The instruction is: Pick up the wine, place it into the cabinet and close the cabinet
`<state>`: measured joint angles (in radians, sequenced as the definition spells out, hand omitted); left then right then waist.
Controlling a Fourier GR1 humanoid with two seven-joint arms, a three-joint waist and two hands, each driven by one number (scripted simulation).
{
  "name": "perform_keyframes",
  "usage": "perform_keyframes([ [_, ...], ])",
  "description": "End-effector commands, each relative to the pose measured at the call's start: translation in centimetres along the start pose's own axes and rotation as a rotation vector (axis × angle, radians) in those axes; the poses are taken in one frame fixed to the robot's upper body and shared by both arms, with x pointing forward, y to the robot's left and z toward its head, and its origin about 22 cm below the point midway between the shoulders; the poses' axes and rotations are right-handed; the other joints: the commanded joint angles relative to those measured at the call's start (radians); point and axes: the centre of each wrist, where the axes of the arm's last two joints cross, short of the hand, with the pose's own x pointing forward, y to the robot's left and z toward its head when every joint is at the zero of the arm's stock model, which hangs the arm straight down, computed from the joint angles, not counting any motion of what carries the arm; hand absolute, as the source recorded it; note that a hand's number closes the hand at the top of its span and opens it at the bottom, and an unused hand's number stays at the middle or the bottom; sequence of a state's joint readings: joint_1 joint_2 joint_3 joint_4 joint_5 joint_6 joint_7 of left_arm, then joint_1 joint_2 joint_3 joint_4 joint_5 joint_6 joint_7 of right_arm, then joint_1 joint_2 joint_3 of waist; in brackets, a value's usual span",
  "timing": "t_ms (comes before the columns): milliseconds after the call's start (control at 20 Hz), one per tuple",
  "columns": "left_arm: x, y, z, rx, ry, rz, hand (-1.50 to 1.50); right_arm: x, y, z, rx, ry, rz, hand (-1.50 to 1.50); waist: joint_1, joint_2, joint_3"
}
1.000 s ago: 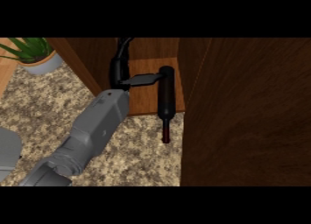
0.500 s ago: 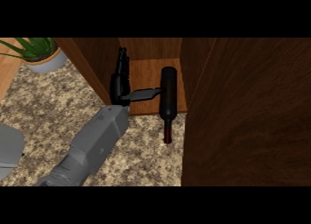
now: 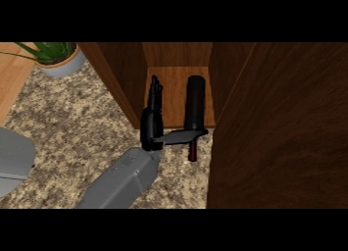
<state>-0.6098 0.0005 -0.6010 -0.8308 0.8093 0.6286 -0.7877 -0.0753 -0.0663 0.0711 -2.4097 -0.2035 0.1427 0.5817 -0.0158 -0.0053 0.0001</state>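
A dark wine bottle (image 3: 196, 98) lies on the cabinet's wooden shelf (image 3: 173, 78), base inward. Its reddish neck sticks out past the shelf's front edge over the counter. My left hand (image 3: 152, 130) stands just left of the bottle at that edge. Its fingers (image 3: 155, 93) point straight into the cabinet, and its thumb reaches right across the bottle's neck. The hand is open and not curled round the bottle. The grey forearm comes in from the lower left. My right hand does not show.
The open cabinet door (image 3: 285, 122) fills the right side as a tall dark wood panel. The cabinet's left wall (image 3: 122, 78) stands beside my fingers. A potted plant (image 3: 61, 59) sits at the back left of the speckled counter (image 3: 75, 122). A grey rounded object (image 3: 6, 162) lies at the left edge.
My left hand has drawn back along the bottle from its body to its neck at the shelf's edge. The bottle stays lying on the shelf.
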Motion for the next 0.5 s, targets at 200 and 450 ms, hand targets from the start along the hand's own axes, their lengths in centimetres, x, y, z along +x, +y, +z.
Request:
perform_keyframes([
  [200,3.2,-2.0,6.0,-0.032,-0.031,0.046,-1.5,2.7,0.6,1.8,-0.026,-0.041,0.015,-1.5,0.023,-0.002,0.0],
  [450,6.0,-1.4,9.9,-0.008,-0.03,0.086,-1.5,2.2,0.0,1.9,-0.045,-0.045,0.021,-1.5,0.024,-0.002,0.0],
])
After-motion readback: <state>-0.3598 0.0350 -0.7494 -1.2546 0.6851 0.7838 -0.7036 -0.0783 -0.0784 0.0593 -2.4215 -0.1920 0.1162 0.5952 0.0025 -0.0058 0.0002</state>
